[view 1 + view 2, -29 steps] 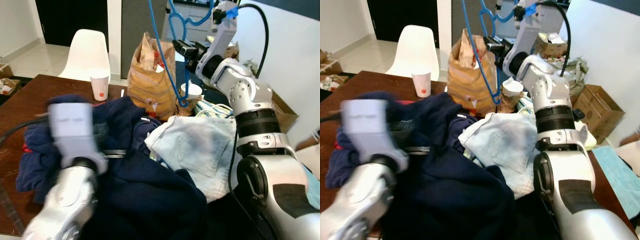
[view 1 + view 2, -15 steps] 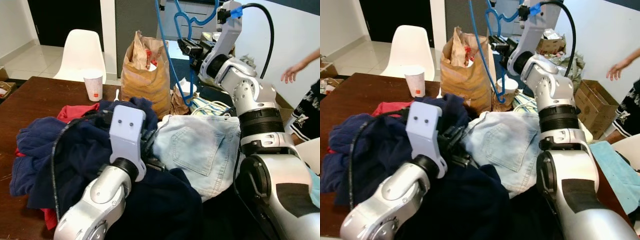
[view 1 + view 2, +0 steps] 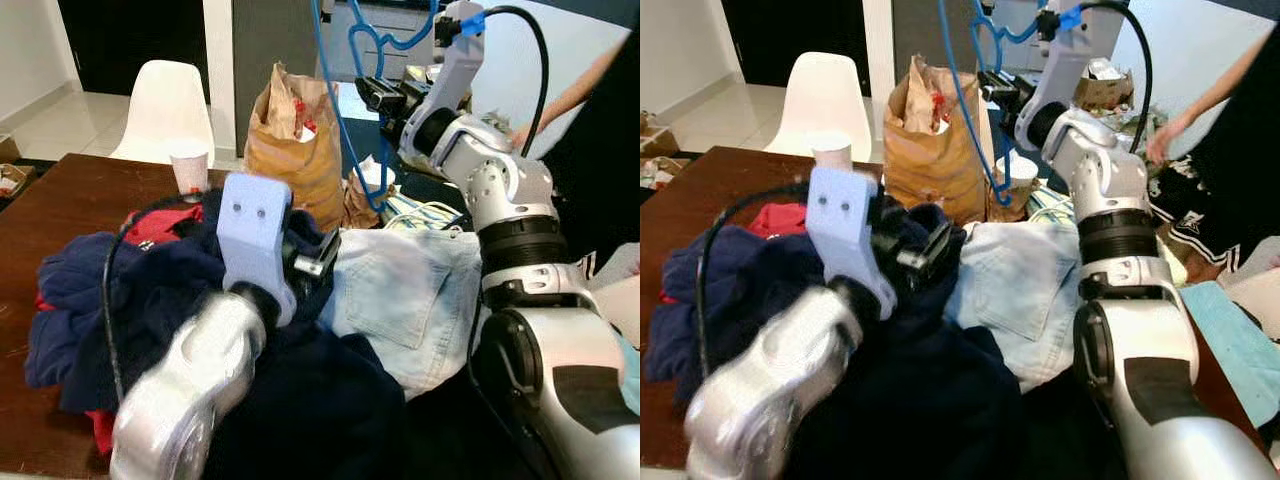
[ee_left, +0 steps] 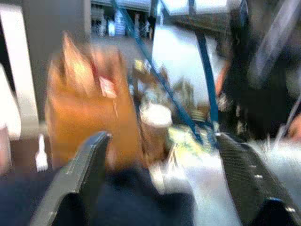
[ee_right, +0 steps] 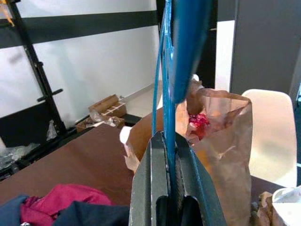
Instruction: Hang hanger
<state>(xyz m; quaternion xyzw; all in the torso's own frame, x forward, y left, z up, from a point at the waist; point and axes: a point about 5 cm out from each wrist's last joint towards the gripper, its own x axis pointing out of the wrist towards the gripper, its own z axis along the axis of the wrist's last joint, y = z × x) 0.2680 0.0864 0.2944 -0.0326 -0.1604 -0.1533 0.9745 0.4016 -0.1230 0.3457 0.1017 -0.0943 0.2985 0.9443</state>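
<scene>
My right gripper [image 5: 171,188] is raised high over the far side of the table, its 2 fingers pinched tight on the blue hanger [image 3: 345,130]. The hanger hangs down from there toward the paper bag [image 3: 295,150]; its hook runs off the top of my head views, so I cannot tell what, if anything, it rests on. In the right wrist view the hanger's bar blocks the middle of the picture, with the bag and a white chair [image 5: 275,136] behind it.

My left gripper [image 4: 160,183] is lifted above the clothes pile, fingers spread wide with nothing between them. The left wrist view is blurred; I can make out the bag, a paper cup [image 4: 155,117] beside it and the hanger's 2 blue lines, little more. A white fork [image 4: 41,157] lies on the table [image 3: 60,200].

The pile holds dark navy clothes [image 3: 110,290], something red [image 3: 160,222] mostly buried, and pale jeans [image 3: 410,295]. My left arm hides much of it. Another cup [image 3: 190,170] stands behind the pile.

A person [image 3: 600,130] stands at the right edge, cut off, one arm reaching in.
</scene>
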